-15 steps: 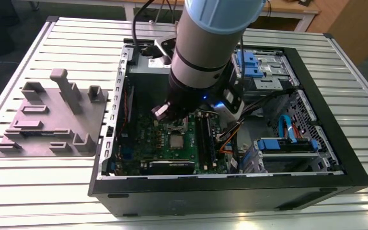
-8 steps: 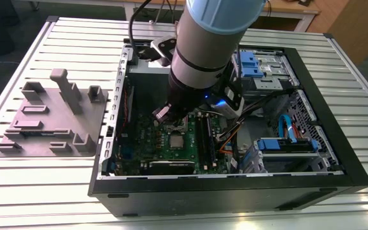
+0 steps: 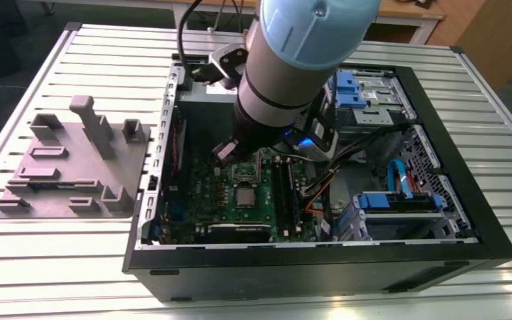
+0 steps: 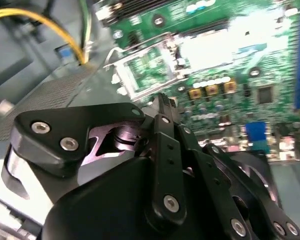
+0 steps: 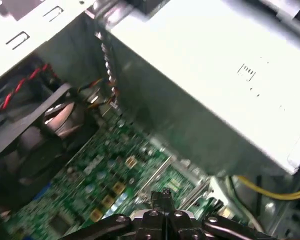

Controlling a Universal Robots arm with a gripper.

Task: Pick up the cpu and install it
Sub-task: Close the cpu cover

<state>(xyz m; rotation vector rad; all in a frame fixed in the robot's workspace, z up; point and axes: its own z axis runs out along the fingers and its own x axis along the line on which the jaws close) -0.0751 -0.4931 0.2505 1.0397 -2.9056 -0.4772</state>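
The hand (image 4: 162,100) hangs low inside the open computer case (image 3: 327,270), its fingertips drawn together with nothing seen between them. The cpu (image 3: 243,197) lies flat on the green motherboard (image 3: 216,200), seemingly seated, with the socket frame (image 4: 146,70) just beside it. Work at the socket wants a slow, straight approach that presses on the frame, never the chip, and keeps clear of the orange cables (image 3: 317,195). The case lies on a pale slatted bench (image 3: 61,267) beside a grey fixture (image 3: 69,167). Wooden furniture (image 3: 496,33) stands behind.
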